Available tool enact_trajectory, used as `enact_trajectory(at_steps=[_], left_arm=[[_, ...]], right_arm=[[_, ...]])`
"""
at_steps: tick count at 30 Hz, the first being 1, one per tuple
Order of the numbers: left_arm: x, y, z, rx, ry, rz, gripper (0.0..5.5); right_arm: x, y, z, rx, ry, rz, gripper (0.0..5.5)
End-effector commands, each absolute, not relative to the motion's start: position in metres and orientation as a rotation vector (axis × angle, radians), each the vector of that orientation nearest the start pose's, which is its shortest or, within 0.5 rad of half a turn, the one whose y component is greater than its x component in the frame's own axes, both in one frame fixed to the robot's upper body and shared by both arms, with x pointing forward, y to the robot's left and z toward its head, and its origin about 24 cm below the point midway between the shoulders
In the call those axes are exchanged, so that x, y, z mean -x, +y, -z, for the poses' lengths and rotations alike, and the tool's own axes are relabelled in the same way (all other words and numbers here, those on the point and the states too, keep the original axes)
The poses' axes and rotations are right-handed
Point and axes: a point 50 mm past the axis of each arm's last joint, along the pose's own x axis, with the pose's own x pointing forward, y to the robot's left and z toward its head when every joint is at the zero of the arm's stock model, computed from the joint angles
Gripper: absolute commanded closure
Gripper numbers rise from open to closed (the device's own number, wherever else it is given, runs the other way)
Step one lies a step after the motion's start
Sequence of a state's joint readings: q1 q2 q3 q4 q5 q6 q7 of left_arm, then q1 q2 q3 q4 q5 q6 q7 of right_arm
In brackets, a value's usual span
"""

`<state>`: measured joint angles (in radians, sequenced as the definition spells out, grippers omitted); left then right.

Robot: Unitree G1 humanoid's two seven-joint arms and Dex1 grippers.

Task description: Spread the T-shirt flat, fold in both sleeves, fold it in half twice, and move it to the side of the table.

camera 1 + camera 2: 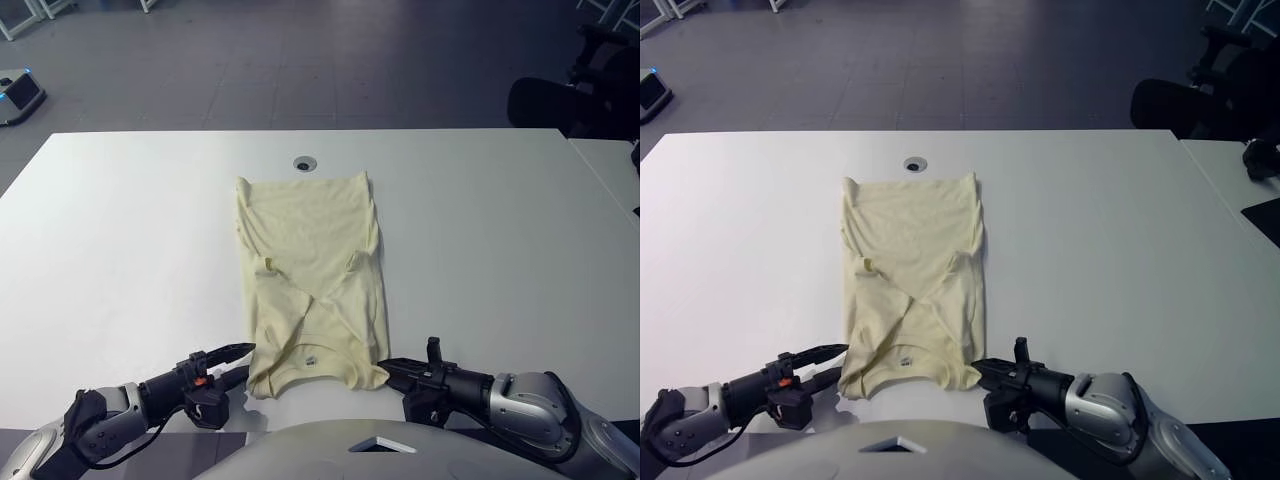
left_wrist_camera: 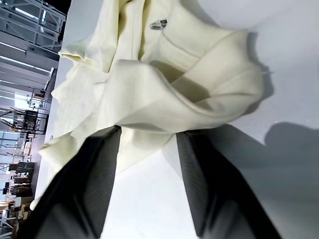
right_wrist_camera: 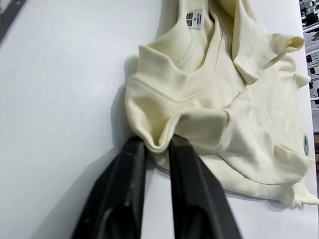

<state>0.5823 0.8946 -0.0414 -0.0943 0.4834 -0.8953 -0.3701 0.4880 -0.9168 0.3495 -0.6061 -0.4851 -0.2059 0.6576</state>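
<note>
T-shirt (image 1: 312,270) x1; left gripper (image 1: 245,358), right gripper (image 1: 384,369) at collar end.

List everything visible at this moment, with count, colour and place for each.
pale yellow cloth T-shirt: one, pale yellow, middle of the table, both sleeves folded in, collar end nearest the robot.
white rectangular table: one, white, under the shirt.
round grey cable grommet: one, grey, set in the tabletop just beyond the shirt's far edge.
black office chair: one, black, behind the table's far right corner.
small floor unit with blue lights: one, on the grey floor at far left.
left gripper: one, black, open at the shirt's near left corner.
right gripper: one, black, shut on the near right corner.
</note>
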Motion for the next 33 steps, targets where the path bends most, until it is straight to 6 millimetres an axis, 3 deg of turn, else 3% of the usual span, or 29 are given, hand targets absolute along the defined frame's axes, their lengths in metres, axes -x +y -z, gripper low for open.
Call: enact_trajectory(at_steps=[1, 9, 15, 25, 30, 33], left_arm=[[-0.080, 0.241, -0.011, -1.214, 0.118, 1.337, 2.98], [-0.069, 0.238, 0.001, -1.197, 0.097, 1.419, 2.13], [-0.048, 0.236, 0.028, -1.194, 0.121, 1.450, 3.22], [-0.030, 0.223, 0.115, -1.321, 0.172, 1.508, 4.48], [-0.014, 0.232, 0.130, -1.344, 0.244, 1.595, 4.92], [-0.002, 0.240, 0.136, -1.332, 0.374, 1.692, 5.16]], right_arm=[[-0.106, -0.158, -0.049, 1.145, 0.162, -1.339, 5.39], [-0.104, -0.158, -0.049, 1.142, 0.168, -1.338, 5.50], [-0.108, -0.159, -0.050, 1.151, 0.166, -1.342, 5.50], [-0.111, -0.159, -0.049, 1.153, 0.169, -1.333, 5.50], [-0.112, -0.162, -0.050, 1.154, 0.172, -1.322, 5.50], [-0.114, -0.165, -0.051, 1.157, 0.177, -1.314, 5.50]])
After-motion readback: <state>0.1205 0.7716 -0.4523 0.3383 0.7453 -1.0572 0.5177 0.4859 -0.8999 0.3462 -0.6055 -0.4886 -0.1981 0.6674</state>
